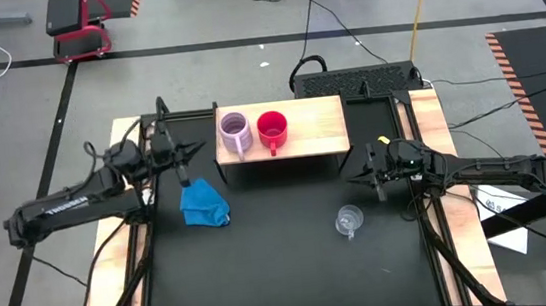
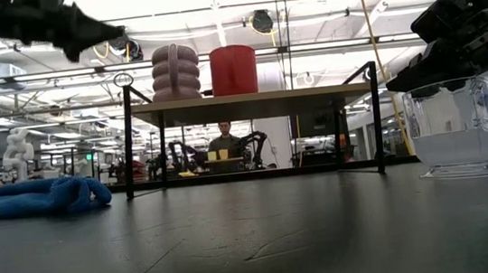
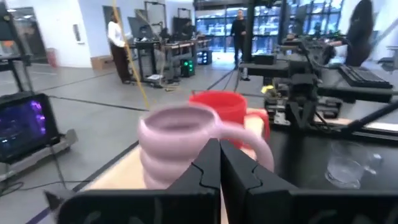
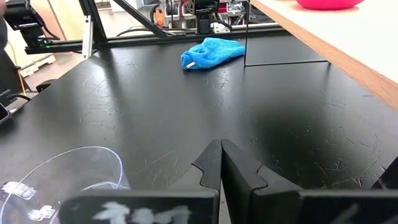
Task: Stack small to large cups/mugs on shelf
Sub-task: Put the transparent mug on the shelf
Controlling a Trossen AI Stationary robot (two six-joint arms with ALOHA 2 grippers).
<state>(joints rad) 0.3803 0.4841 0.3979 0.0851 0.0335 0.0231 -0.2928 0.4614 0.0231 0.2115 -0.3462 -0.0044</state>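
The pale lilac mug [image 1: 234,132] and the red mug [image 1: 272,127] stand side by side on their bases on the wooden shelf [image 1: 316,127], handles toward the near edge. The clear glass cup [image 1: 348,220] stands upright on the black tabletop, right of centre. My left gripper [image 1: 187,173] is shut and hovers off the shelf's left end; in its wrist view the lilac mug [image 3: 177,146] is just beyond the fingertips [image 3: 219,155]. My right gripper [image 1: 353,177] is shut, in the air off the shelf's right end, above and beyond the glass cup [image 4: 68,180].
A crumpled blue cloth [image 1: 204,204] lies on the tabletop near the shelf's left legs, below my left gripper. The shelf stands on thin black legs [image 2: 126,140] with open space beneath. Bare black tabletop [image 1: 284,262] stretches across the near half. People stand in the room behind.
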